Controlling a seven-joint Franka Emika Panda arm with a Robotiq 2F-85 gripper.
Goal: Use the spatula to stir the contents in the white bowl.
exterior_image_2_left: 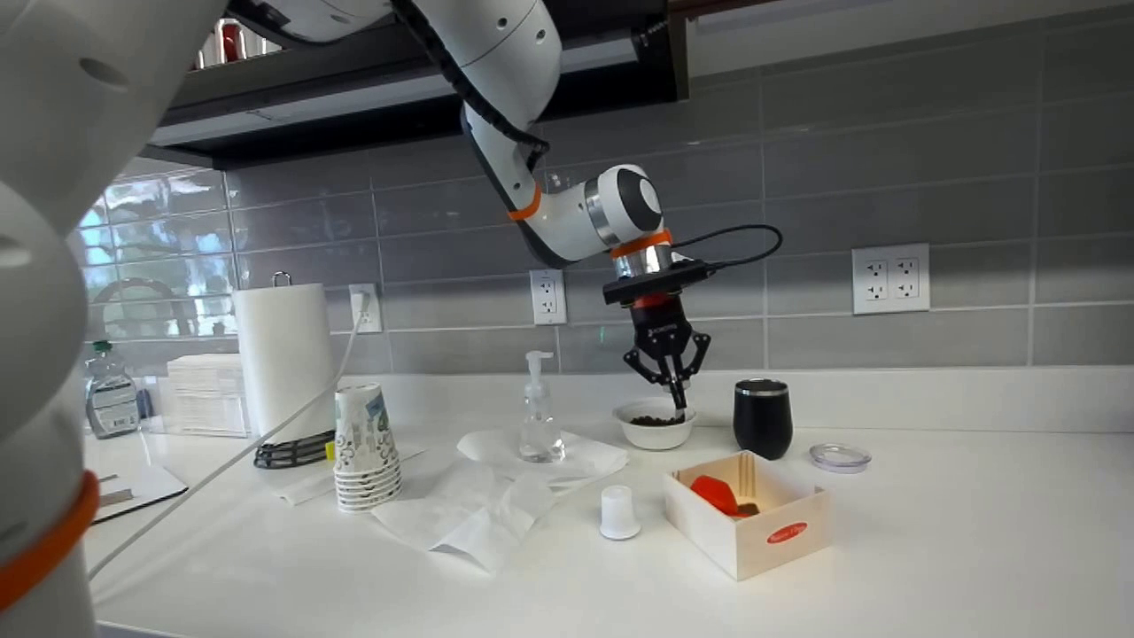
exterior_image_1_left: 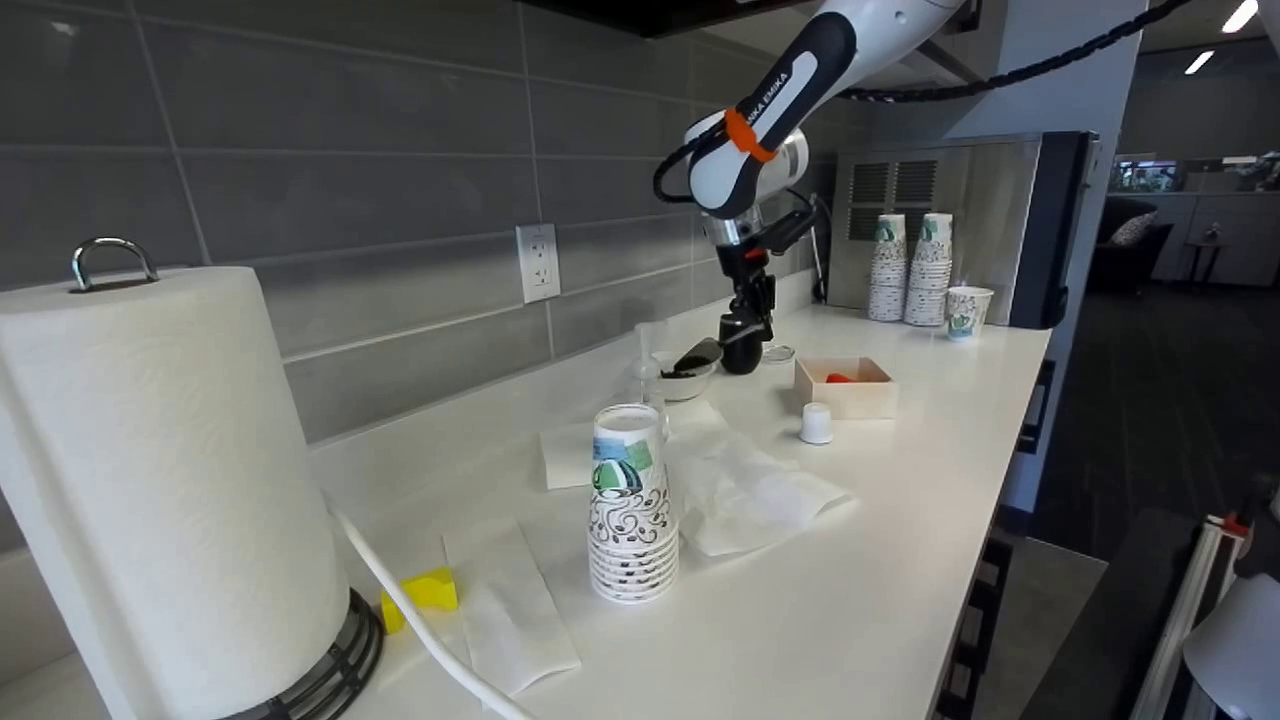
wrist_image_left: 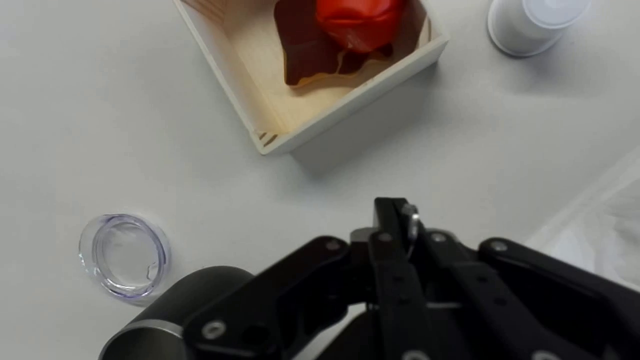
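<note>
The white bowl (exterior_image_1_left: 690,388) stands by the backsplash with dark bits in it, and it also shows in an exterior view (exterior_image_2_left: 656,438). My gripper (exterior_image_1_left: 757,330) is above the bowl's edge, pointing down; its fingertips (exterior_image_2_left: 679,405) are close together. It is shut on the thin handle of the spatula. The spatula's dark blade (exterior_image_1_left: 698,354) slants down over the bowl; whether it touches the contents I cannot tell. In the wrist view a shiny metal handle end (wrist_image_left: 412,220) shows between the fingertips (wrist_image_left: 400,212). The bowl is hidden there behind the gripper.
A black tumbler (exterior_image_2_left: 763,422) stands close beside the bowl, with a clear lid (exterior_image_2_left: 840,457) near it. A wooden box (exterior_image_2_left: 784,542) with a red thing stands in front. A white cap (exterior_image_2_left: 618,514), pump bottle (exterior_image_2_left: 540,430), napkins and stacked paper cups (exterior_image_2_left: 365,452) are nearby.
</note>
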